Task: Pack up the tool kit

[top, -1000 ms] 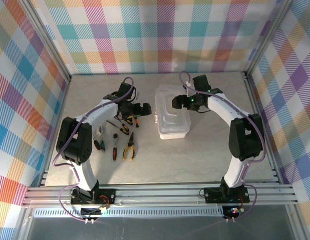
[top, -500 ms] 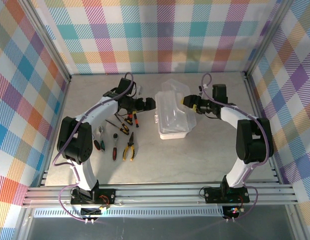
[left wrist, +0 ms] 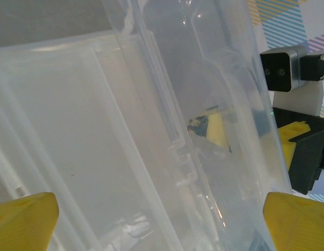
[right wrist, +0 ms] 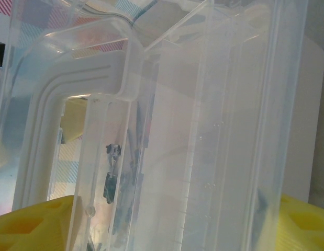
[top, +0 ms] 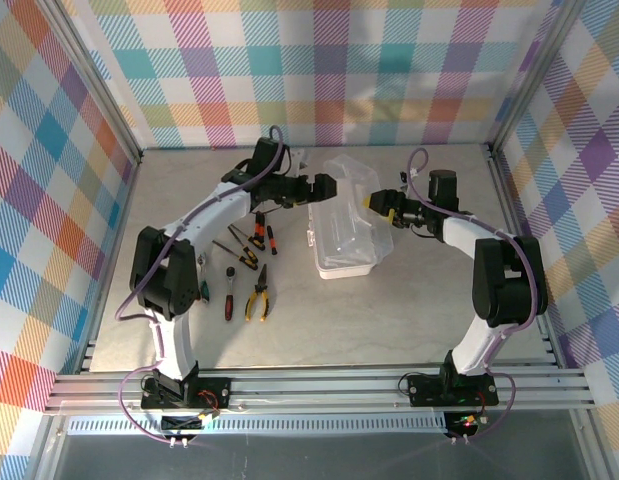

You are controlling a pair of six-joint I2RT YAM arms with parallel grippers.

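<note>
Pale table (top: 389, 320) (faintly marbled) between plaid walls (top: 329, 70).

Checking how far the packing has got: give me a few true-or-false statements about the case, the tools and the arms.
1. The lid of the case is tilted up, open. True.
2. The yellow-handled pliers are inside the case. False: they lie on the table, left of the case.
3. The left gripper has its fingers spread wide. True.
4. The right gripper hovers over the loose tools. False: it is at the lid's right edge.
</note>
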